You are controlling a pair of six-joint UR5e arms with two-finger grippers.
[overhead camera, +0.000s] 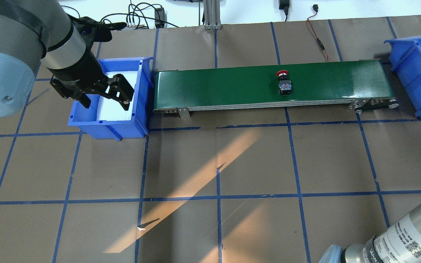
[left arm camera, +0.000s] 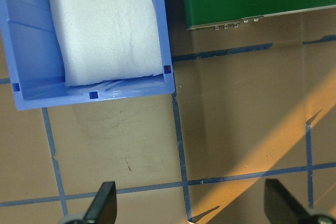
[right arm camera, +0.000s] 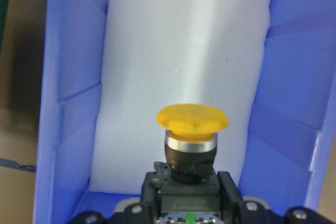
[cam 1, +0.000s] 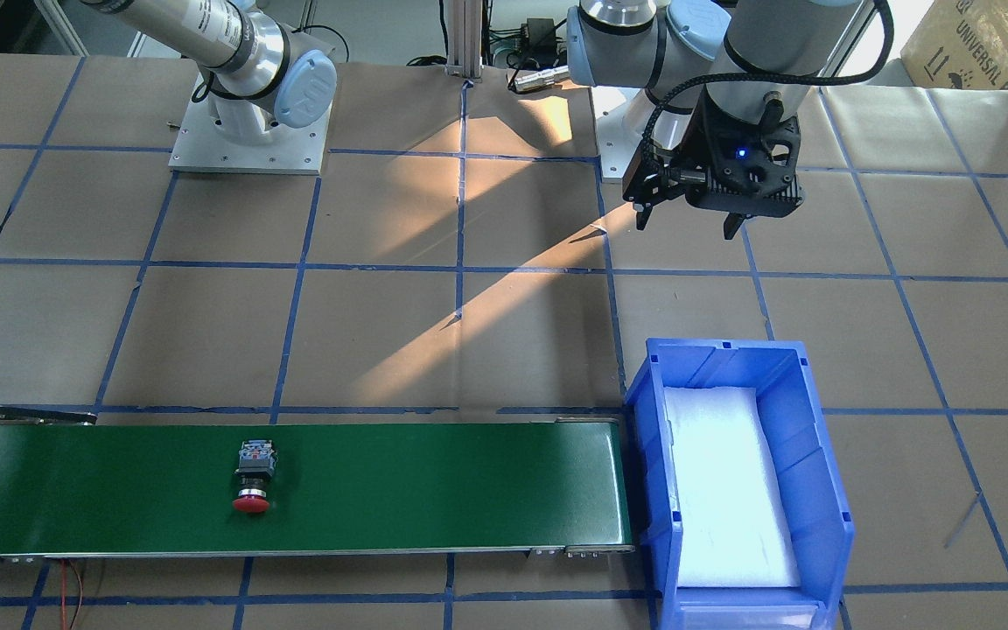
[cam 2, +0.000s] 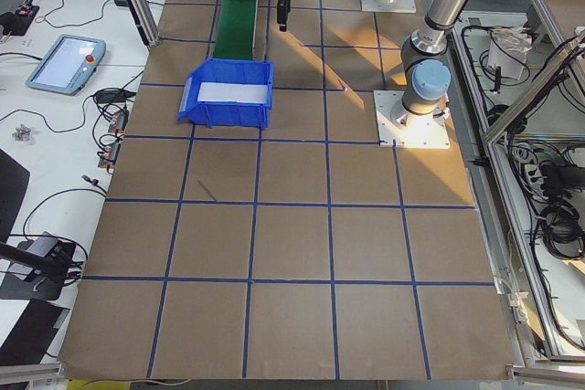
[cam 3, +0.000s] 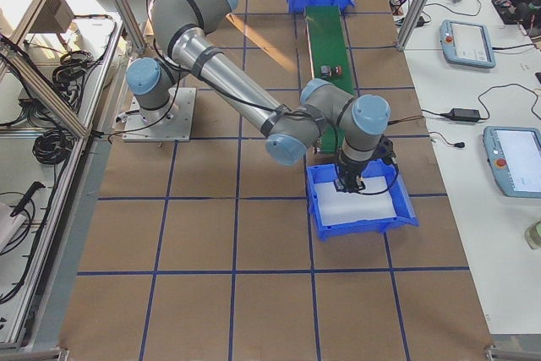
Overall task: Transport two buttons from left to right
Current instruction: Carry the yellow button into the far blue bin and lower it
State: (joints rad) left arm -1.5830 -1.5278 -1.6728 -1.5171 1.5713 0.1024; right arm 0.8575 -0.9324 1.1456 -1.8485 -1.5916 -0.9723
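**Item 1, at the conveyor's (cam 1: 434,490) right end.** The right claw (right arm camera: 186,203) is closed on the yellow button (right arm camera: 192,119) by its black body. The cap points forward over the right bin's (right arm camera: 73,51) white foam (right arm camera: 184,30), likely held low for a cushioned set-down. The wrist view's lower edge shows the fingertips, and the height over the foam is unclear.

**Item 2, on the conveyor, past its middle toward that end.** The red button (cam 1: 252,479) lies on its side, probably riding across. Whether the belt runs cannot be told.

**Item 3, beyond the conveyor's left end.** In the left bin (cam 1: 810,455) only foam shows.

**Item 4, robot-side of that end, above the bench (cam 1: 521,341).** The left claw (cam 1: 686,227) is spread wide and empty, seemingly with nothing left to load.
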